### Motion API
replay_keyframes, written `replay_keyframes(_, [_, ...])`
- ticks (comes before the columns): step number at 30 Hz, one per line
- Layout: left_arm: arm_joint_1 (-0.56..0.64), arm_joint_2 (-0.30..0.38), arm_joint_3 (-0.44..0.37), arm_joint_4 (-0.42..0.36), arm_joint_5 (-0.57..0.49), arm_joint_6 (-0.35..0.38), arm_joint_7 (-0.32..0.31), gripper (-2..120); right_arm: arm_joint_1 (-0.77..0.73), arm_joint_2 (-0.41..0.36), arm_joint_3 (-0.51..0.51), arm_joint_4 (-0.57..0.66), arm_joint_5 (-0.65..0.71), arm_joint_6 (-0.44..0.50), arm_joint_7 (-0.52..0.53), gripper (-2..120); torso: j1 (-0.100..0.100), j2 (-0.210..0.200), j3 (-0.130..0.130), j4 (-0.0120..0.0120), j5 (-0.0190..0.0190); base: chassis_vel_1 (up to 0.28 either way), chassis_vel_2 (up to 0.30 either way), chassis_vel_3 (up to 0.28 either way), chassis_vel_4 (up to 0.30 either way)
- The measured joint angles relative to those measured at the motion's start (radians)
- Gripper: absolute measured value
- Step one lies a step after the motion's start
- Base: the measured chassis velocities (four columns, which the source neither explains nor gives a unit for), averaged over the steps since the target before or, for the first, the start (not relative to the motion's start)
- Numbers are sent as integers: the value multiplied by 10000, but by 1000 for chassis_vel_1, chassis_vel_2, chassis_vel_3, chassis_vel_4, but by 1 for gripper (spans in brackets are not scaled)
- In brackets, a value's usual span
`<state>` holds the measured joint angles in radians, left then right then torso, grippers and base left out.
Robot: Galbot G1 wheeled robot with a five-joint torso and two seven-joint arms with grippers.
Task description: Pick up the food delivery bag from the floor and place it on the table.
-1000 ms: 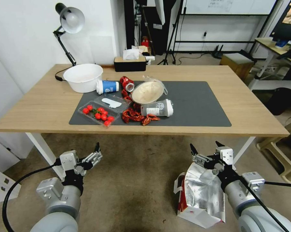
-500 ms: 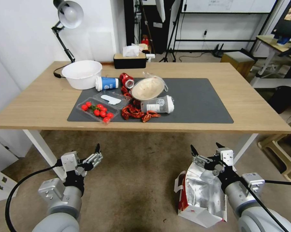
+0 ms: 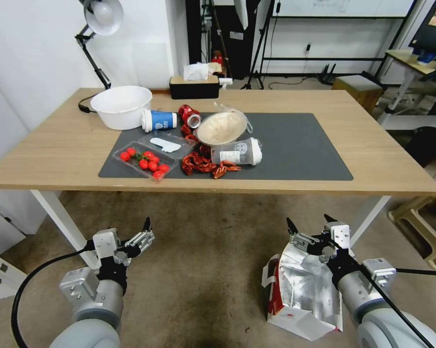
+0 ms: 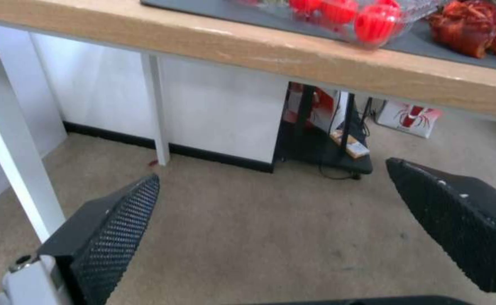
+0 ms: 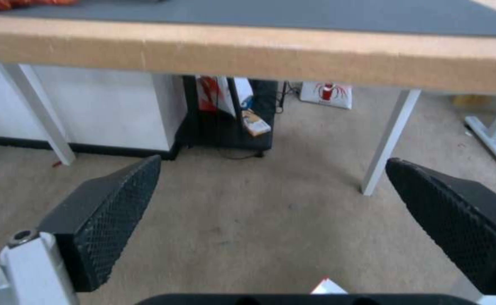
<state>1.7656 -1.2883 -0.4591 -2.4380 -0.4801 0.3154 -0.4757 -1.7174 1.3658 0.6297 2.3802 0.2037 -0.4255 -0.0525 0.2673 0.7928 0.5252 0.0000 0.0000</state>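
Table [image 3: 386, 169] w/ grey mat [image 3: 300, 145] fills the upper part of the head view; its left half is crowded: white bowl [image 3: 121, 106], blue cup [image 3: 160, 120], tomato tray [image 3: 143, 163], red crayfish, red can, clear cup [image 3: 237, 155]. Right half of the mat is bare, so that looks like the safe drop zone. Risk: a set-down too far left shoves the clutter or knocks a cup off the edge.

Floor [image 3: 203, 270] is stained carpet. Bag [image 3: 302, 295] stands on it at lower right, mouth open, foil lining showing, top edges crumpled and leaning. No grip on it yet.

Right gripper [image 3: 308, 231] hangs just above the bag's far rim, fingers spread wide; in the right wrist view the pads [image 5: 112, 212] frame bare carpet and only a white corner of the bag peeks in at the frame's lower edge. So the aim seems past the rim. Risks: closing on air; pinching foil only, which may tear or slip; catching one wall so the bag tips or folds on the lift. Handles can't be made out clearly.

Table edge sits above and ahead of the bag, so a straight lift could snag the underside.

Left gripper [image 3: 141, 231] idle, low at left, fingers also spread, well apart from the bag.
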Motion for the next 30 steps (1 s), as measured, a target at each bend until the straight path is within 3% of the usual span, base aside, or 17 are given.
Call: replay_keyframes(30, [95, -142, -15, 136, 325, -246, 159, 100, -210, -330, 86, -83, 325, 0, 14, 100, -549, -1318, -766, 1, 0, 0, 0, 0, 0])
